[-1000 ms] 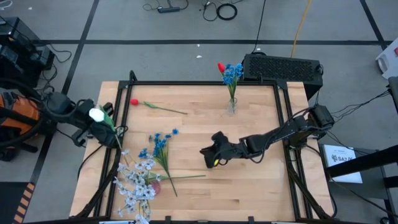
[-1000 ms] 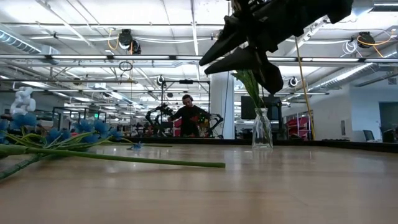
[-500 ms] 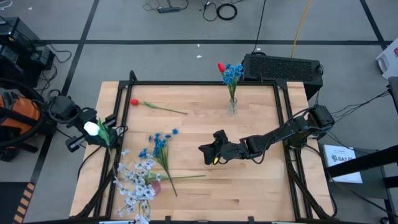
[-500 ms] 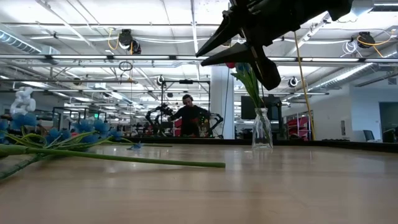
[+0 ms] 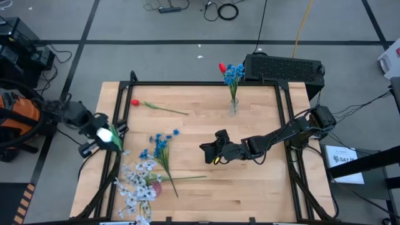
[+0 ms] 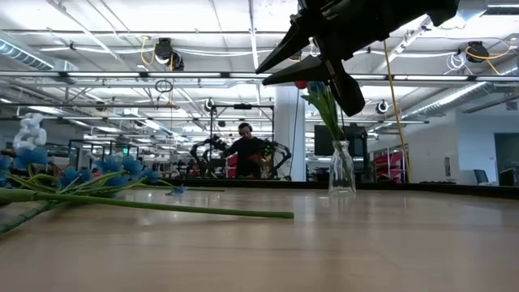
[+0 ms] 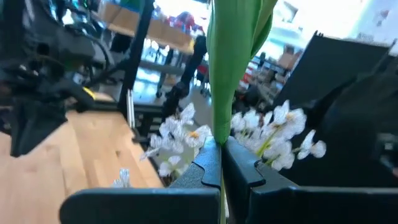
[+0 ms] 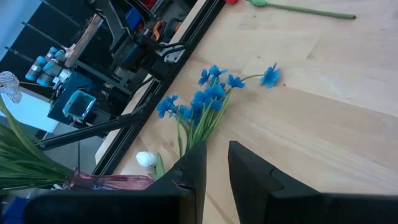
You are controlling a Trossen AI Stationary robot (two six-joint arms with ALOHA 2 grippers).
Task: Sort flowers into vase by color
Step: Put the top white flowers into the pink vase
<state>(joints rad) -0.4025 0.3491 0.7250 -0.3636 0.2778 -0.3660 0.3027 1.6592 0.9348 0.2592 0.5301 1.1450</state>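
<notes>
The left arm reaches in from beyond the desk's left edge, its wrist angled toward the near side. The left claw (image 5: pixel 111 139) sits over that edge; in the left wrist view its two dark fingers (image 7: pixel 208 165) are pressed together, clamped on a green stem.

The right arm stretches from its base at the desk's right side across to the middle, forearm low and nearly level. The right claw (image 5: pixel 208 154) hangs above the desk's centre, pointing toward the left side. Its fingers (image 8: pixel 194 163) stand slightly apart with nothing between them, and in the low view they show spread, high above the surface.
</notes>
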